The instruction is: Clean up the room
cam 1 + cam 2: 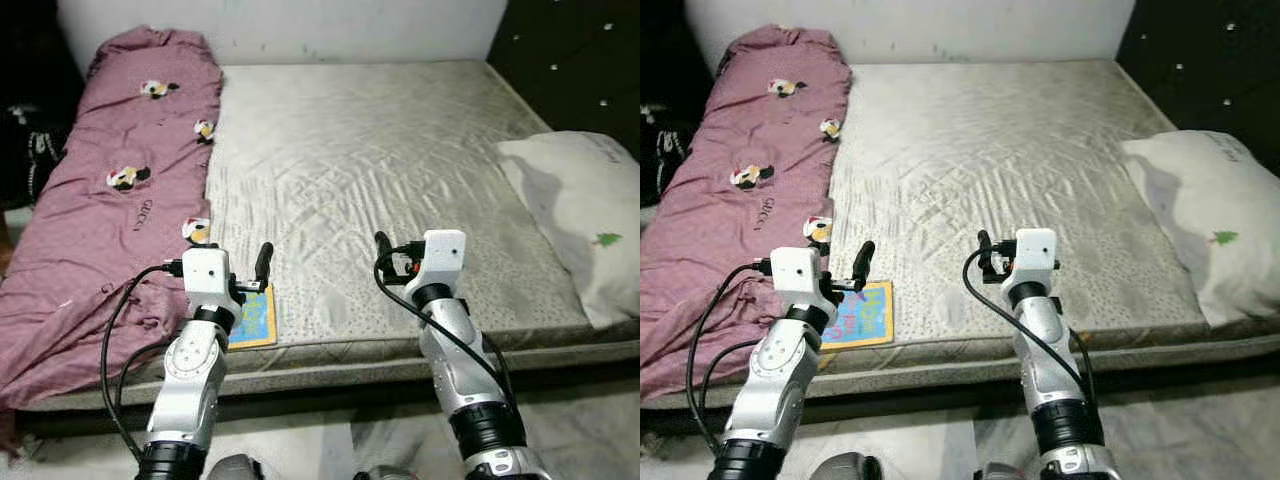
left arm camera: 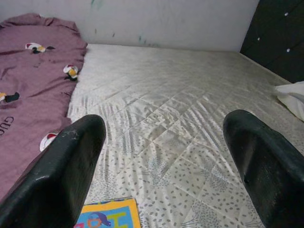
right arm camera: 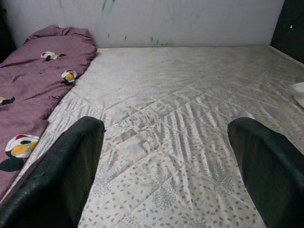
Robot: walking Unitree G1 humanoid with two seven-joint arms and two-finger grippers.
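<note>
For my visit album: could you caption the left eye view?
Both open grippers, left and right, hover above a bed holding a book, quilt and pillow.

Each arm consists of silver metallic segments joined by black ring collars, with a wider black cuff near the bottom of the head camera views. The left gripper (image 1: 262,268) and the right gripper (image 1: 381,247) each mount on a white box-shaped wrist housing with rounded corners and small dark screw points; a black cable loops from each housing down alongside the forearm, and a small red-orange detail shows beside the right housing. The fingers (image 2: 66,175) are matt black, broad and round-tipped, with a slightly scuffed surface.
</note>
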